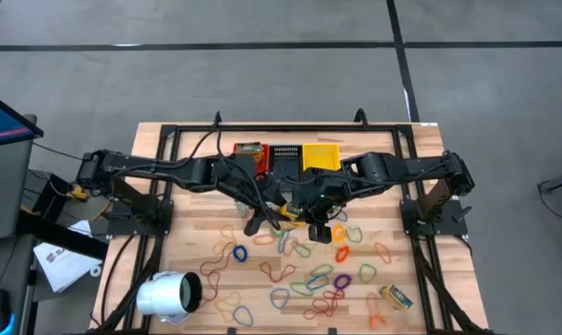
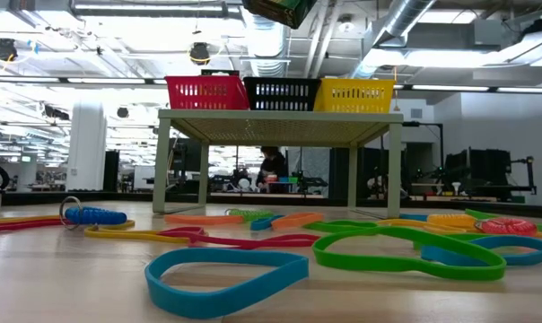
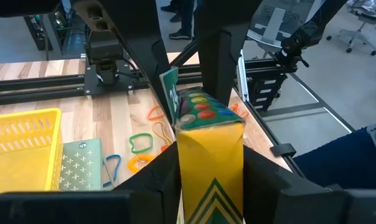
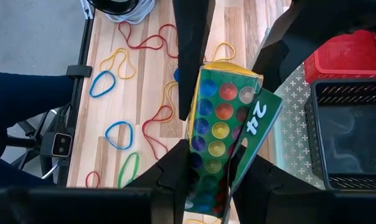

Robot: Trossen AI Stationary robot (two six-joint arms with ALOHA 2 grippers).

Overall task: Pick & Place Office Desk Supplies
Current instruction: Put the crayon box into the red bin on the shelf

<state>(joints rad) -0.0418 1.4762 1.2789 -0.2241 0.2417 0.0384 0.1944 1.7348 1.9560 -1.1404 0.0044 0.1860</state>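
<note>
Bench (image 1: pixel 197 244): light wood planks, black rail frame along its sides.

Directly on it:
- Many loose bands (image 1: pixel 304 279) in red, orange, yellow, green, blue and purple, scattered over the middle and near half; some overlap.
- Low view: a blue band (image 2: pixel 226 276) nearest the camera, a green band (image 2: pixel 406 251) just beside it.
- White cylinder (image 1: pixel 167 296) on its side at the near left corner, dark opening facing right.
- One small packet (image 1: pixel 396 297) near the near right corner, apart from the bands.
- A small stand (image 2: pixel 280 144) at the far edge carries red (image 1: pixel 251 154), black (image 1: pixel 286 156) and yellow (image 1: pixel 322 155) baskets in a row.
</note>
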